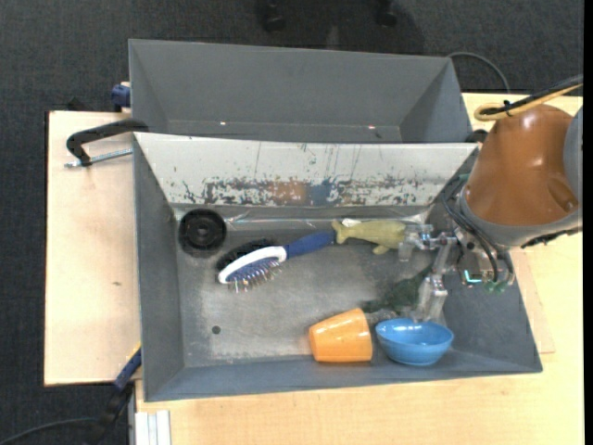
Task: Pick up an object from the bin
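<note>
My gripper [432,290] hangs low at the bin's right side, just above the blue bowl [414,341] that sits near the front wall. A dark green thing [396,298] lies directly to the gripper's left, touching or nearly touching it; its shape is hard to make out. An orange cup [342,336] lies on its side next to the bowl, to the bowl's left. A yellowish-green soft thing [375,233] lies behind the gripper along the back wall.
A blue-handled brush with a white head [262,262] lies left of centre. A black round thing [201,231] sits in the back left corner. The arm's orange cover looms over the bin's right wall. Bare floor stretches across the front left.
</note>
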You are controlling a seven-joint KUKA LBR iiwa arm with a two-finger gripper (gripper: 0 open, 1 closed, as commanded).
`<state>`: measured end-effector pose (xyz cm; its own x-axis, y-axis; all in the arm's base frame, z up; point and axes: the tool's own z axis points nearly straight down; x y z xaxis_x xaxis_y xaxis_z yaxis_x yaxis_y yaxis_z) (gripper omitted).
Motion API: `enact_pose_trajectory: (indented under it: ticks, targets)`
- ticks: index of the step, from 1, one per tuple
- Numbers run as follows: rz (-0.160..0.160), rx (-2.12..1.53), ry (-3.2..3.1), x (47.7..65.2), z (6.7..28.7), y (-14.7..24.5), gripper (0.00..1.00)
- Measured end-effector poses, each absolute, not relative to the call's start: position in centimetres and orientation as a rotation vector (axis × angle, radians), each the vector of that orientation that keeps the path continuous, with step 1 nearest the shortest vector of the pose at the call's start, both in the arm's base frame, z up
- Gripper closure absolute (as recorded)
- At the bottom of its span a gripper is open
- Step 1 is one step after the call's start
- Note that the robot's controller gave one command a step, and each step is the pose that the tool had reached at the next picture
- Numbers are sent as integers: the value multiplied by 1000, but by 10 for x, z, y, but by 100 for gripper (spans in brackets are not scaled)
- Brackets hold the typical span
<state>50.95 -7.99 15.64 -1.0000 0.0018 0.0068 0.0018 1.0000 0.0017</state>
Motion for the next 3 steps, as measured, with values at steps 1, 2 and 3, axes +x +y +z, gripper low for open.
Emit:
enact_pose_trajectory:
  ticks: [1,2,3]
  targets:
    - [-1,398,-3120,495,71,-105,0]
    - [1,401,-3117,495,72,-105,100]
    - [11,577,-3103,537,248,-148,100]
